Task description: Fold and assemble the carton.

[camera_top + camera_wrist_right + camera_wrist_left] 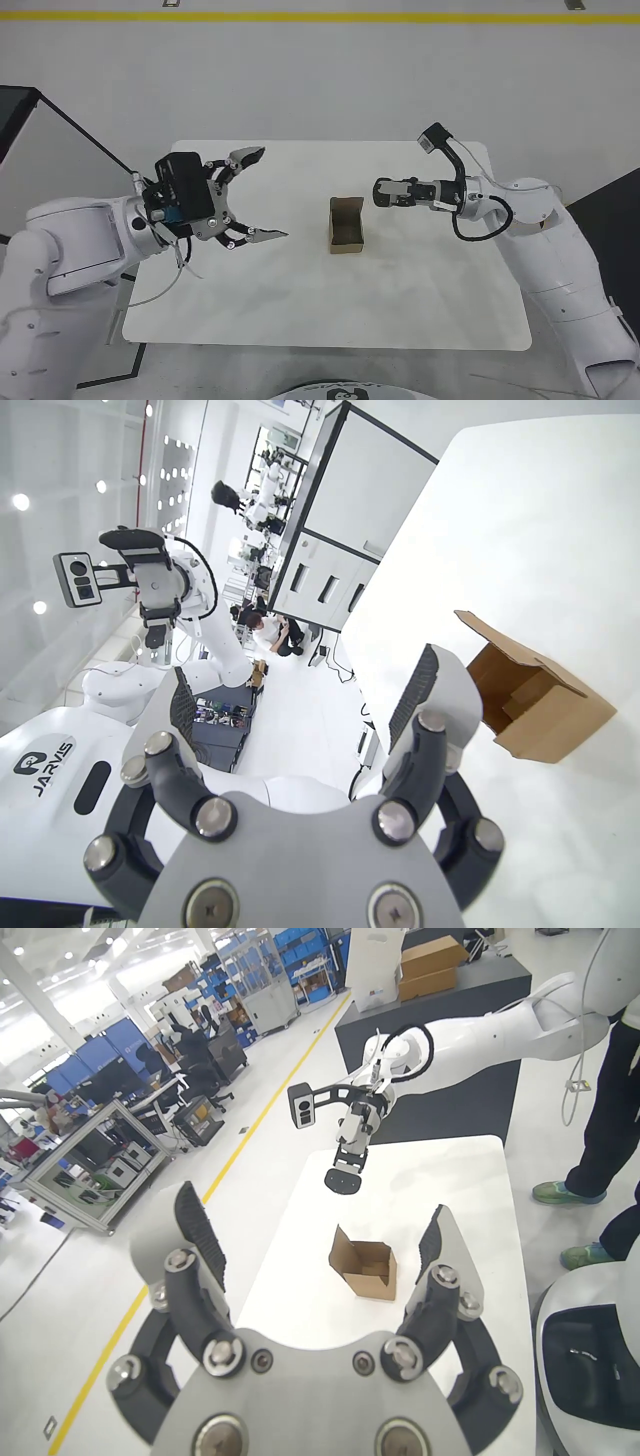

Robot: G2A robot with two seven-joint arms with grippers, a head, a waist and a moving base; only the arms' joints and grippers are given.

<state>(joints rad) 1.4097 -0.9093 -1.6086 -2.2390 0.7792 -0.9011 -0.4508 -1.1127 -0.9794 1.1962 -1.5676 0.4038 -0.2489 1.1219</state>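
Observation:
A small brown carton point(346, 224) stands on the white table point(300, 310) near its middle, its top open and one flap sticking up. My left gripper point(265, 195) hovers to the carton's left, open wide and holding nothing. In the left wrist view the carton point(367, 1268) lies beyond the spread fingertips of the left gripper point(315, 1223). My right gripper point(385, 192) hangs just right of the carton's far end, apart from it. The right wrist view shows the right gripper point(300, 685) open and empty, with the carton point(540, 705) off to one side.
Bare tabletop surrounds the carton on all sides. A black frame point(70, 125) stands off the table's left corner. The table's front edge point(330, 347) is close to the robot.

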